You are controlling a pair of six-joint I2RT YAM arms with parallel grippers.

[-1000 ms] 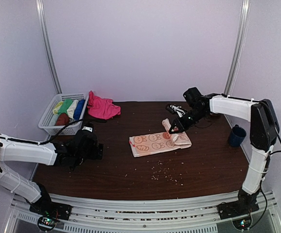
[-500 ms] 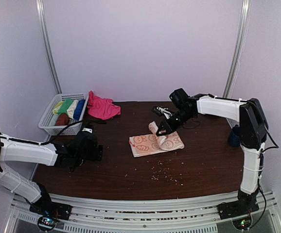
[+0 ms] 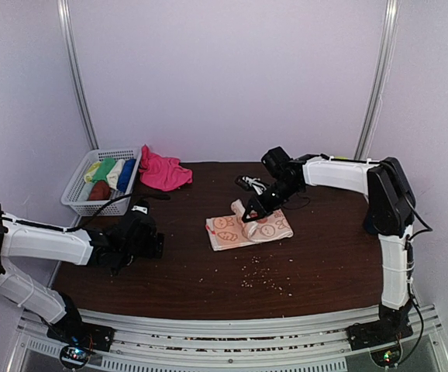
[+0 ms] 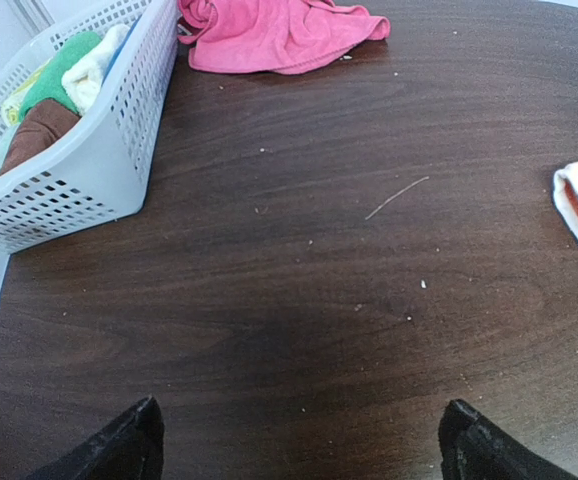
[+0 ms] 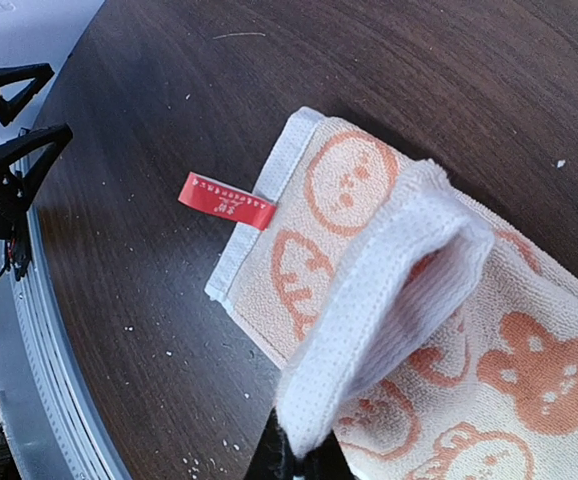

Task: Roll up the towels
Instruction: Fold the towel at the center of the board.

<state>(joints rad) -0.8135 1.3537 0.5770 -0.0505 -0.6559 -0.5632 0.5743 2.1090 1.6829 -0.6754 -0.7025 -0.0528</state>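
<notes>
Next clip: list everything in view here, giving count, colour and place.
Patterned peach-orange cloth towel: one, peach with pale trim, table centre, one edge raised and folded over.
Plain hot pink cloth towel: one, crumpled, far left, beside basket.
White plastic mesh basket: one, far-left corner.
Rolled towels: at least four, green, cream, blue, brown, inside basket.
Crumbs: many, pale, near side of table.
Dark brown wooden table: one, beneath everything.
Left gripper: one, black, open, low over bare table.
Right gripper: one, black, shut on the peach towel's edge.
</notes>
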